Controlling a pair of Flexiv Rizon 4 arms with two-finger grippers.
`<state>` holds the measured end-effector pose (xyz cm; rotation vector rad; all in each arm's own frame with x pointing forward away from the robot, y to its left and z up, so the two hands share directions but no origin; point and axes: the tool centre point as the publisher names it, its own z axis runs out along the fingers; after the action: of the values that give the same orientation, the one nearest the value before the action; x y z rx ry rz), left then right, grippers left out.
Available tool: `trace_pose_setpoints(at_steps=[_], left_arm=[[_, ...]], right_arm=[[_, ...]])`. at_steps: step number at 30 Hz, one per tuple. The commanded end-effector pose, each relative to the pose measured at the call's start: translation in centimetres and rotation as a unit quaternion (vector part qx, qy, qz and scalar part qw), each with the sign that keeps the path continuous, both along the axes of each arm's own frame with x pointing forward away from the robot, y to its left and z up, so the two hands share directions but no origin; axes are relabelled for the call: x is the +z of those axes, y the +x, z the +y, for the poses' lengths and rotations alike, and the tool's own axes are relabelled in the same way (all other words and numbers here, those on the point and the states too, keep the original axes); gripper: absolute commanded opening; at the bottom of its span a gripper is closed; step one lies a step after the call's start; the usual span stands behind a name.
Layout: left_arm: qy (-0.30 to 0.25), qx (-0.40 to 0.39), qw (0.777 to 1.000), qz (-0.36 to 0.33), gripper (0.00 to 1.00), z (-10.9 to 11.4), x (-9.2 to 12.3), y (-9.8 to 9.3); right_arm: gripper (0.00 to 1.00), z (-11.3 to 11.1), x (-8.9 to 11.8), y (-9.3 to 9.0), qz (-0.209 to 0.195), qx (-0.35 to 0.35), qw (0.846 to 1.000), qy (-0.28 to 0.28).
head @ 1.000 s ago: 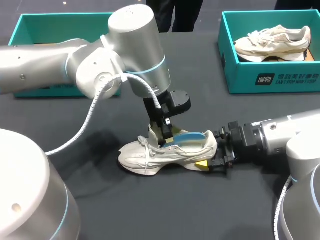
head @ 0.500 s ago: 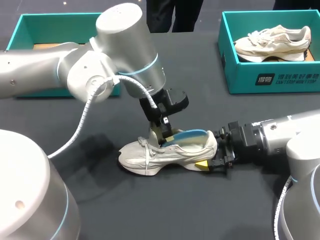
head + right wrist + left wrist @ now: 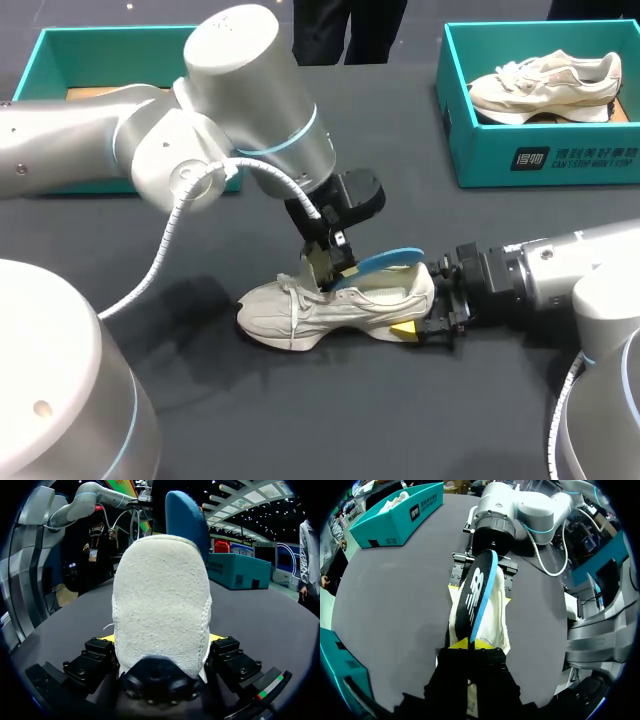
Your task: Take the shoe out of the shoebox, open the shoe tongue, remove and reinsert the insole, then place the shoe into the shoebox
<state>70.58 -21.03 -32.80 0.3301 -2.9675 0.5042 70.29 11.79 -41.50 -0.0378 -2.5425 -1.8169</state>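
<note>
White print on the shoebox point(image 3: 480, 160) front — a logo on the insole point(image 3: 475, 594).

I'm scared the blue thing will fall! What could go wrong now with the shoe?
The left tool pinches the blue insole at only one end, so the insole might slip out and drop. That pinched end sits at the shoe's opening. It could snag on the way out and tug the shoe loose from the right tool, which grips just the heel.
</note>
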Motion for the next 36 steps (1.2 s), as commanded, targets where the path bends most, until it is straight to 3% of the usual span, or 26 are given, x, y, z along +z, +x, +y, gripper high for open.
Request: trace_pose_setpoints(at_steps=[1,11,12,15,18,19,20,36], left_arm=[[0.014,0.003,1.000,-0.010,0.00,-1.7,0.0,-0.4],[0.019,0.004,0.999,-0.027,0.01,-2.3,0.2,-0.4],[0.020,0.005,0.999,-0.031,0.16,-2.3,0.3,-0.5],[0.017,0.007,0.999,-0.043,0.41,-2.1,0.6,-0.9],[0.013,0.009,0.999,-0.052,0.49,-2.0,1.1,-1.2],[0.010,0.009,0.998,-0.055,0.58,-1.9,1.3,-1.2],[0.008,0.011,0.998,-0.059,0.61,-1.9,1.5,-1.3],[-0.023,0.046,0.987,-0.152,0.59,-3.2,2.8,-3.0]], right_arm=[[0.00,0.1,-0.1,-0.2,0.001,0.000,1.000,-0.003],[0.00,0.1,-0.1,-0.2,0.001,0.000,1.000,-0.003],[0.00,0.1,-0.1,-0.2,0.001,0.000,1.000,-0.003],[0.00,0.1,-0.1,-0.2,0.001,0.000,1.000,-0.003],[0.00,0.1,-0.1,-0.2,0.001,0.000,1.000,-0.003],[0.00,0.1,-0.1,-0.2,0.001,0.000,1.000,-0.003],[0.00,0.1,-0.1,-0.2,0.001,0.000,1.000,-0.003],[0.00,0.1,-0.1,-0.2,0.001,0.000,1.000,-0.003]])
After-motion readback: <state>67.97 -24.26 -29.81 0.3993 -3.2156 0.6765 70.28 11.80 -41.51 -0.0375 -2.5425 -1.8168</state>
